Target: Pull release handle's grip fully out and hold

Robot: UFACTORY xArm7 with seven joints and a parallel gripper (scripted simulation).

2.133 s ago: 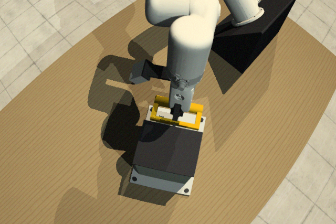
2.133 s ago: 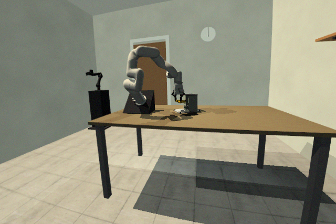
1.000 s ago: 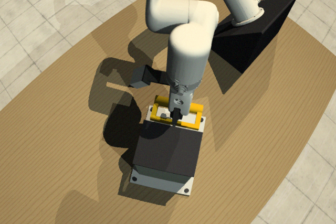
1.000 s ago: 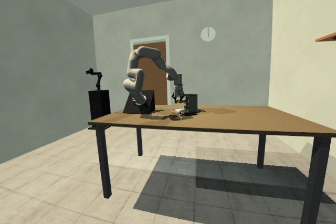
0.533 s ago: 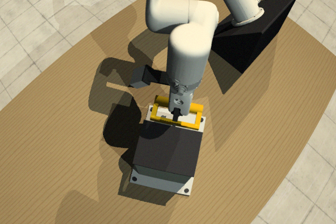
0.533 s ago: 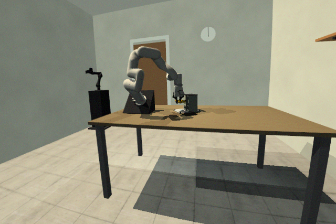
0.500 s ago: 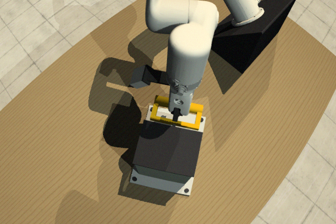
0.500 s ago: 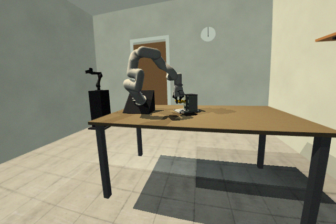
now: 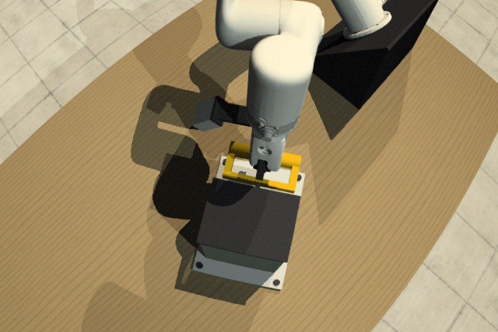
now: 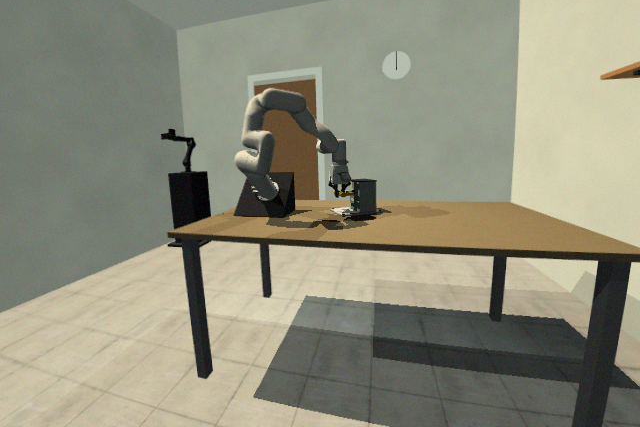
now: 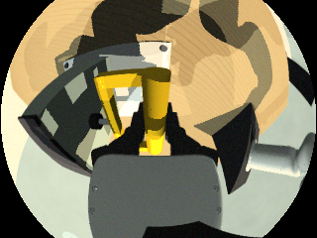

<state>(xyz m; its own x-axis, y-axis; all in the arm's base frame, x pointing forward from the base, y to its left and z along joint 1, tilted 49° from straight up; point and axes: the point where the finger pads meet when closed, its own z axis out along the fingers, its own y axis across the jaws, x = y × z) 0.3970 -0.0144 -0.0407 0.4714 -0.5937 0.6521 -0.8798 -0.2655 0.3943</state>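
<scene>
The release handle's grip (image 9: 263, 167) is a yellow frame with a level bar, standing out from the dark housing (image 9: 249, 219) on a white base plate. My gripper (image 9: 262, 168) comes down from above and is shut on the grip's yellow bar. In the wrist view the bar (image 11: 157, 115) runs between my two dark fingers, with the housing (image 11: 73, 113) to the left. In the exterior view my gripper (image 10: 341, 187) sits just left of the housing (image 10: 364, 196), and the grip (image 10: 348, 191) shows as a small yellow patch.
A black wedge-shaped stand (image 9: 377, 43) holds the arm's base at the back of the wooden table. A dark wrist camera block (image 9: 211, 115) sticks out left of the arm. A black pedestal with a small camera arm (image 10: 187, 195) stands beside the table.
</scene>
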